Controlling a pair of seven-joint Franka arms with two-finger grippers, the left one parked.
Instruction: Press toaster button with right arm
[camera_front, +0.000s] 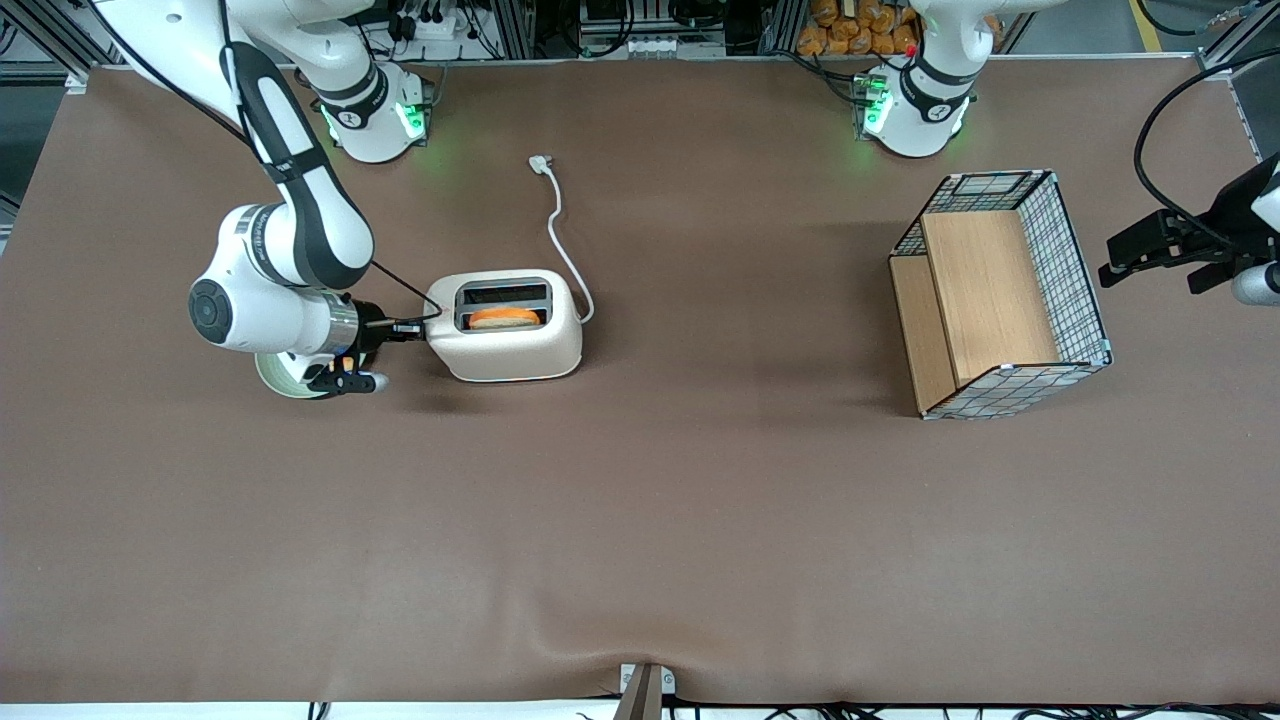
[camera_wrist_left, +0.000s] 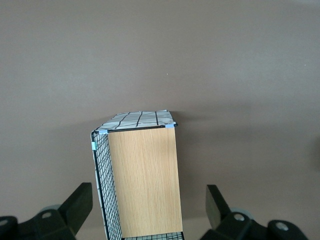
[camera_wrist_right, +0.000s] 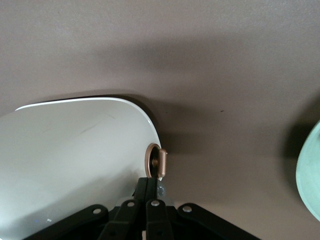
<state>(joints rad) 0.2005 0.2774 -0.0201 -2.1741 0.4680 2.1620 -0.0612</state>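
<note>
The cream-white toaster (camera_front: 510, 345) stands on the brown table toward the working arm's end, with a browned slice (camera_front: 505, 317) in the slot nearer the front camera. My right gripper (camera_front: 412, 328) is at the toaster's narrow end, its fingers shut together and touching that end. In the right wrist view the gripper (camera_wrist_right: 152, 182) has its tips against the toaster's white wall (camera_wrist_right: 75, 160), just under a bronze round knob (camera_wrist_right: 156, 161). The small grey toaster button (camera_wrist_right: 161, 189) shows right beside the fingertips. In the front view the button is hidden by the gripper.
The toaster's white cord and plug (camera_front: 555, 215) run toward the arm bases. A pale green round object (camera_front: 283, 378) lies under my wrist and also shows in the right wrist view (camera_wrist_right: 311, 175). A wire basket with wooden panels (camera_front: 1000, 300) stands toward the parked arm's end (camera_wrist_left: 142, 180).
</note>
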